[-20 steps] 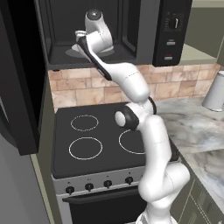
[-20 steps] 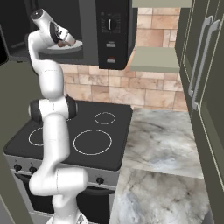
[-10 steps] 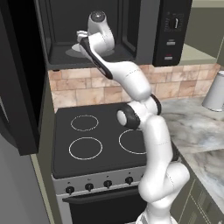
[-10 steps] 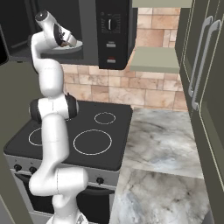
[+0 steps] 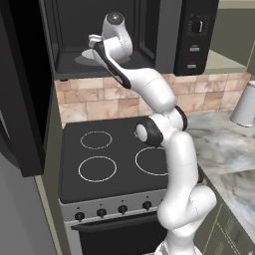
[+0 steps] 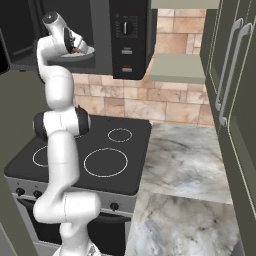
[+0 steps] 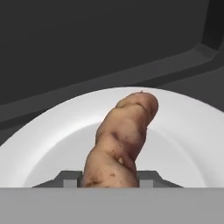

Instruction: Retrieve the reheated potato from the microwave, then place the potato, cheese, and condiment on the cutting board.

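Note:
The microwave [image 5: 198, 35] stands open above the stove, its dark door [image 5: 20, 99] swung out to the left. Inside it a white plate [image 7: 183, 131] carries the brown oblong potato [image 7: 122, 140]. My gripper [image 7: 109, 180] reaches into the cavity and is shut on the near end of the potato, one dark fingertip on each side. In the left base view the gripper [image 5: 93, 42] sits just over the plate [image 5: 83, 58]. From the right base view the gripper [image 6: 77, 48] hangs above the plate's rim [image 6: 85, 54] inside the microwave [image 6: 127, 40]. Cheese, condiment and cutting board are out of view.
A black stove [image 5: 109, 154] with ring burners lies below the microwave. Marble counter [image 5: 224, 144] runs to the right with a metal canister [image 5: 245, 107] on it. Tall dark cabinets [image 6: 235, 100] line the far right.
The jaws have closed from wide open onto the potato. The arm has barely shifted and the plate lies as before.

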Robot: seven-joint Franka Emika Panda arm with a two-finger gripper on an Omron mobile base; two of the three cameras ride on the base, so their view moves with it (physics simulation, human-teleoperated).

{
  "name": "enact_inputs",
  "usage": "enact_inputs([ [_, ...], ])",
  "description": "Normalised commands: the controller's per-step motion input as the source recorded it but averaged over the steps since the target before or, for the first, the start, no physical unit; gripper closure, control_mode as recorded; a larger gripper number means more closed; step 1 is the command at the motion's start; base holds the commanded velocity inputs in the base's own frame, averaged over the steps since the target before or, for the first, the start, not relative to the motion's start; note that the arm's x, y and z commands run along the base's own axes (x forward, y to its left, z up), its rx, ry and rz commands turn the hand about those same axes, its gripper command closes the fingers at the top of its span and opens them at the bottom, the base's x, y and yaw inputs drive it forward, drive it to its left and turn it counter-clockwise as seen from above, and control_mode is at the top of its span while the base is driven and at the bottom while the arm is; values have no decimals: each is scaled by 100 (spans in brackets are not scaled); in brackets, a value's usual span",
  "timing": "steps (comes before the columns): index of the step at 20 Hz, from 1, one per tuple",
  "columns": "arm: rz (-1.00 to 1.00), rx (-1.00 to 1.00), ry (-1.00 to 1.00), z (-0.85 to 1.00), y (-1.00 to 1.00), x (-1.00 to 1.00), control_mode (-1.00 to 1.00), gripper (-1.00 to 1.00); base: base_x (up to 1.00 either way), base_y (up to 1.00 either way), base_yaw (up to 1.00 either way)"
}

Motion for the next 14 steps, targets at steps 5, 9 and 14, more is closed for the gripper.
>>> enact_inputs([
  [5,0,0,3,10,13,-25,-100,100,0,0,0],
  [9,0,0,1,9,10,-41,-100,100,0,0,0],
  [14,0,0,10,-2,0,-47,-100,100,0,0,0],
])
